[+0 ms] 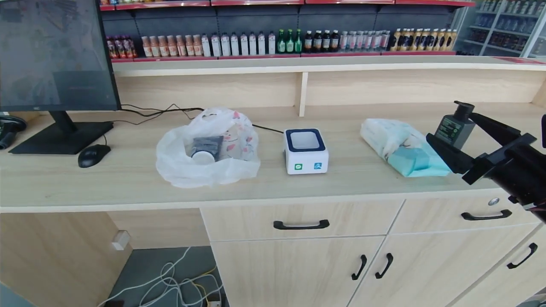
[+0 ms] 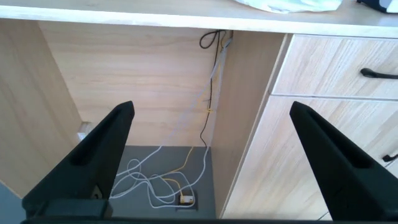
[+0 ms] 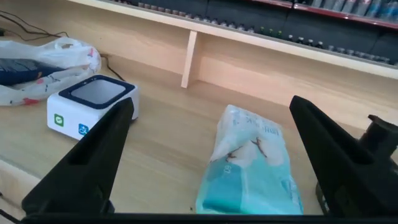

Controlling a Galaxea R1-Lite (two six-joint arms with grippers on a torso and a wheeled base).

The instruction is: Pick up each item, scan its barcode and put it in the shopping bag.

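A white plastic shopping bag point(image 1: 209, 149) lies open on the wooden counter point(image 1: 128, 179), with a dark packet point(image 1: 205, 147) inside it. To its right stands the white barcode scanner point(image 1: 306, 151) point(image 3: 92, 107). Further right lies a pack of tissues point(image 1: 401, 147) point(image 3: 252, 165), and a grey pump bottle point(image 1: 454, 128) point(image 3: 379, 146) stands to the right of it. My right gripper point(image 1: 448, 126) point(image 3: 211, 155) is open above the counter's right end. It holds nothing; the tissues lie ahead of it and the bottle stands by one finger. My left gripper point(image 2: 211, 162) hangs open and empty below the counter.
A monitor point(image 1: 55, 55) and a mouse point(image 1: 94, 155) occupy the counter's left end. A raised ledge point(image 1: 298, 66) runs along the back, with shelves of bottles point(image 1: 277, 42) behind. Drawers and doors with black handles point(image 1: 301, 224) are below. Cables point(image 2: 161, 180) lie on the floor.
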